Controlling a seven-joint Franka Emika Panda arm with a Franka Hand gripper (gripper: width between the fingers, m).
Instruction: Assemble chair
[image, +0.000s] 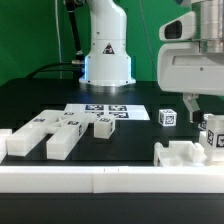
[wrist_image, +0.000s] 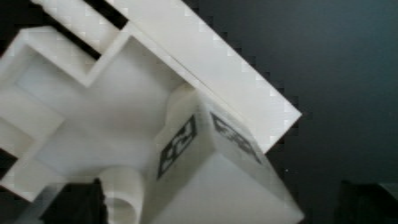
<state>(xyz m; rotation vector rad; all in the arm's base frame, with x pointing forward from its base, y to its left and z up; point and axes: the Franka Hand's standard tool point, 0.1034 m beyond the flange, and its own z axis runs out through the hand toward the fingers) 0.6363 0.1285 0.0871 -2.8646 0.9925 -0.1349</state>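
White plastic block (image: 213, 135), tagged, stands touching the chair's notched slab (image: 178, 155) directly under the gripper (image: 204, 106) — jaws spread. Lifting off crookedly could catch a finger on the block — tipping it clear of the slab.

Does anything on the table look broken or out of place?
Nothing stands out: the white chair parts lie loose on the table with no visible damage, and the small tagged cube sits flat.
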